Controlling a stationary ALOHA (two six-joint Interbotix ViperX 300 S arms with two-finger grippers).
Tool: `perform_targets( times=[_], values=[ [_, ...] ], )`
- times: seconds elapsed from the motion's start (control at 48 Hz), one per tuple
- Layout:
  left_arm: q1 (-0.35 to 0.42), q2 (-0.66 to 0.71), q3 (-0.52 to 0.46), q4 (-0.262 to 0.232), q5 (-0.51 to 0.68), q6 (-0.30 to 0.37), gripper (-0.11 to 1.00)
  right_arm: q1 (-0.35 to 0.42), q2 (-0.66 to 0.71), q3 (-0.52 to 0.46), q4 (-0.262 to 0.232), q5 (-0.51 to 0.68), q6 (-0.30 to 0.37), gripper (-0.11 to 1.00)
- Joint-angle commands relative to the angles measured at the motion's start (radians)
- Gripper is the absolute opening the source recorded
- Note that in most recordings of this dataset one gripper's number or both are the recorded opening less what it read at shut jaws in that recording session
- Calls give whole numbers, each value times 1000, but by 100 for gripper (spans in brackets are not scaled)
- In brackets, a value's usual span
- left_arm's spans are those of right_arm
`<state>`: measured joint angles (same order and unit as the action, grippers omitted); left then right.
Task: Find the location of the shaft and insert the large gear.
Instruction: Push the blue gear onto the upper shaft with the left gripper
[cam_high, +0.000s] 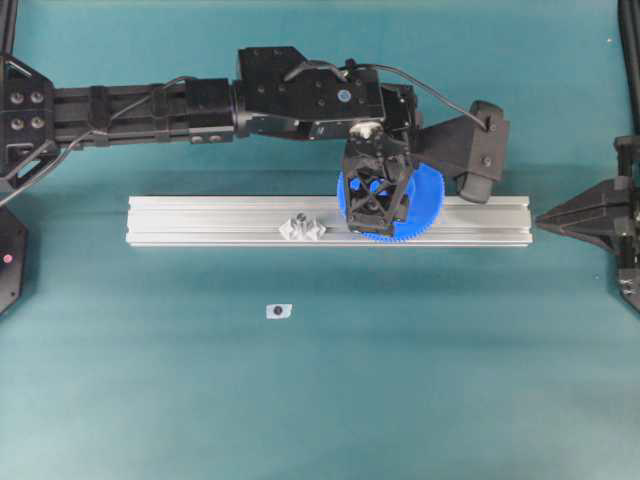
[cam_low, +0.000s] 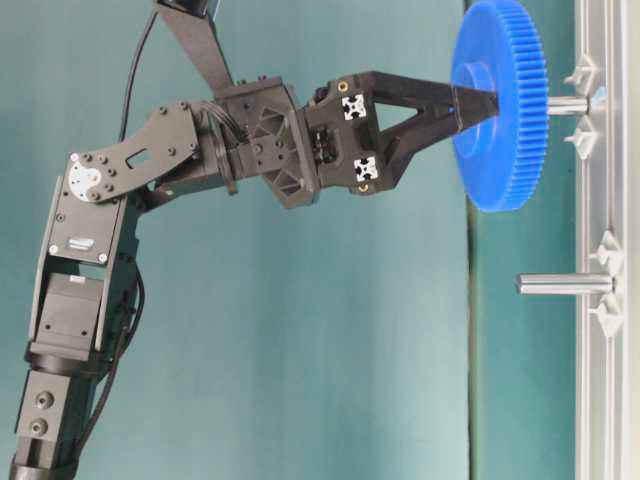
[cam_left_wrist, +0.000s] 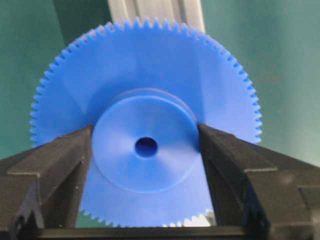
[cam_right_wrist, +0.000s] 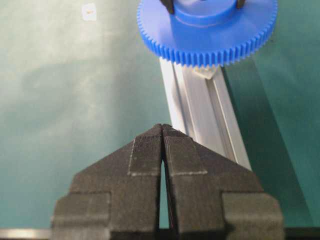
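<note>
The left gripper (cam_low: 462, 105) has its fingers clamped on the raised hub of the large gear (cam_low: 500, 105), one pad on each side of the hub, and the blue disc hangs straight beyond its fingertips, over the aluminium rail (cam_high: 200, 222). From the table-level view the shaft (cam_low: 566, 104) sits directly past the gear, poking out from behind its far face; I can't tell whether the tip has entered the centre hole or merely sits against the plastic. That is the danger, to my eye: if the bore is slightly off the peg's axis, pushing on could jam the gear, bend the peg or twist the hub in the grip. A tilted disc would bind too. A second peg (cam_low: 560, 284) stands on the rail well off to one side of the claw. The right gripper (cam_right_wrist: 163, 132) rests pinched together, empty, far off.
</note>
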<state>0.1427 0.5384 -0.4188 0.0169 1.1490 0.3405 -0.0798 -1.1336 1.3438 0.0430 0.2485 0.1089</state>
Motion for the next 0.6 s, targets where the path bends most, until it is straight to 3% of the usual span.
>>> perform_targets(
  times=[0.0,0.584],
  values=[
    [14,-18,-18,5,-5,0,70,-3,8,-11,0,-5,9,0],
    [14,-15,-51,5,40,-15,70,-3,8,-5,0,-5,20,0]
  ],
)
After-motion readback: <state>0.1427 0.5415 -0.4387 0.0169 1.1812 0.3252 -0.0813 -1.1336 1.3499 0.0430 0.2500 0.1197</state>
